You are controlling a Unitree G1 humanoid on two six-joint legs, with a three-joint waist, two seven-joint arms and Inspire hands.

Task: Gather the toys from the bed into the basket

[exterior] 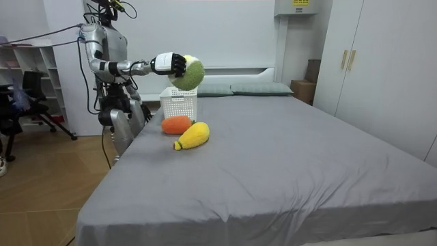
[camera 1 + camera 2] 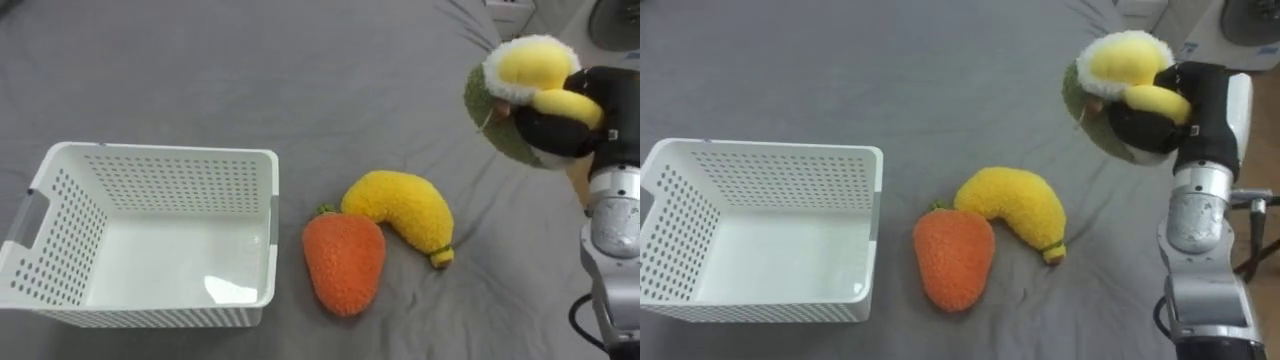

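Plush, green-skinned w/ a yellow centre and white rim, the round toy [image 2: 525, 70] is clamped in the robot's right hand [image 2: 558, 128]. Dark fingers curl round its lower half, and it is held up clear of the grey bed [image 2: 250, 70] at the right of the eye views. Below and to the left, two more toys lie on the sheet: a curved yellow plush [image 2: 405, 210] and an orange plush [image 2: 345, 262] w/ a green tuft at its top. The pair appear to touch near their upper ends. Just beside the orange one, on its left, a white perforated basket [image 2: 160, 152] stands upright, open side up, a handle slot in its left wall. In the room view the robot stands at the bed's long edge, at the room view's left. Its right arm is stretched about level over the mattress, w/ the toy raised near the basket. Pillows [image 1: 259, 89] lie at the head end; a wardrobe [image 1: 382, 61] is at the room view's right.
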